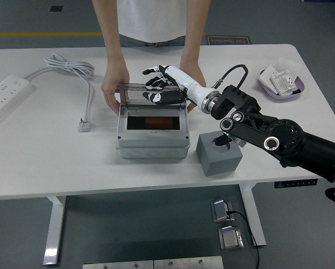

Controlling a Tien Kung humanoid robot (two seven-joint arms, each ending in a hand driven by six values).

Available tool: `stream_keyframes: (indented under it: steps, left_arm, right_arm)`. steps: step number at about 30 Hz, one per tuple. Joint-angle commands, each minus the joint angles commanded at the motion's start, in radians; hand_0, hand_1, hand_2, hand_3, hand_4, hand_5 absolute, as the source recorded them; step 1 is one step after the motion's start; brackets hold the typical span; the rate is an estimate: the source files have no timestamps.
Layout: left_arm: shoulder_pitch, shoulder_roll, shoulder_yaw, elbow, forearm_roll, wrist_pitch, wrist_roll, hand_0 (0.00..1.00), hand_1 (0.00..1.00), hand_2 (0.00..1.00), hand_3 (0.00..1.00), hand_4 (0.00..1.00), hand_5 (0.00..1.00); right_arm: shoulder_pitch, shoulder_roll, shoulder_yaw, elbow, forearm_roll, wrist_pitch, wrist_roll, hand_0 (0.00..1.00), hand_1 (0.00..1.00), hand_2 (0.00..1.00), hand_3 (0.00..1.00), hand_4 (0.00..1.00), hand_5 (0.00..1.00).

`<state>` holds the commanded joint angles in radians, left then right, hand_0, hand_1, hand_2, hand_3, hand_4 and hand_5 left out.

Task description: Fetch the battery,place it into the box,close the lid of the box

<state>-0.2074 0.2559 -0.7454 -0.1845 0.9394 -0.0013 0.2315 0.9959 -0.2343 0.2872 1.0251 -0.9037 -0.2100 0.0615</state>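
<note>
I've got the right hand (159,89) up behind the box (153,131), fingers spread and laid flat against the clear lid (151,95), gripping nothing, since a push is all I need to swing it shut. Lid is hinged at the back edge and still standing nearly upright. Battery (154,121) looks to be inside already, the reddish strip on the box floor. A person's hands (113,87) brace the box at both back corners, prob. so it won't slide. Grey block (219,153) sits just beside, w/ its socket empty. Left arm not visible.
</note>
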Motion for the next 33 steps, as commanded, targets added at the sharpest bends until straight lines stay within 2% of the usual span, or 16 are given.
stream_keyframes:
  steps: [8, 9, 14, 15, 22, 33]
  left_arm:
    - [0.007, 0.004, 0.026, 0.002, -0.030, 0.004, -0.008, 0.638, 0.700, 0.604, 0.610, 0.594, 0.160]
    - [0.008, 0.004, 0.025, 0.002, -0.028, 0.004, -0.008, 0.638, 0.701, 0.604, 0.610, 0.591, 0.156]
    - [0.014, 0.003, 0.020, 0.002, -0.019, 0.004, -0.007, 0.638, 0.701, 0.604, 0.610, 0.591, 0.156]
    - [0.015, 0.002, 0.021, 0.002, -0.019, 0.004, -0.007, 0.638, 0.701, 0.604, 0.608, 0.589, 0.155]
    - [0.019, 0.006, 0.028, 0.003, -0.030, 0.007, -0.009, 0.638, 0.701, 0.604, 0.606, 0.588, 0.154]
    - [0.025, 0.004, 0.037, 0.003, -0.043, 0.010, -0.011, 0.637, 0.702, 0.602, 0.599, 0.580, 0.151]
  right_arm:
    - [-0.023, -0.053, -0.018, 0.105, -0.018, -0.003, -0.024, 0.775, 0.714, 0.719, 0.806, 0.726, 0.253]
    - [-0.024, -0.058, -0.018, 0.116, -0.021, -0.002, -0.027, 0.747, 0.708, 0.722, 0.806, 0.721, 0.266]
    - [-0.023, -0.070, -0.009, 0.144, -0.031, -0.003, -0.033, 0.747, 0.708, 0.722, 0.806, 0.721, 0.266]
    - [-0.023, -0.072, -0.008, 0.147, -0.033, -0.004, -0.034, 0.706, 0.704, 0.723, 0.805, 0.720, 0.267]
    - [-0.032, -0.090, -0.017, 0.192, -0.052, -0.012, -0.055, 0.717, 0.707, 0.719, 0.801, 0.725, 0.273]
    - [-0.079, -0.143, -0.035, 0.278, -0.063, -0.025, -0.079, 0.720, 0.709, 0.717, 0.799, 0.721, 0.278]
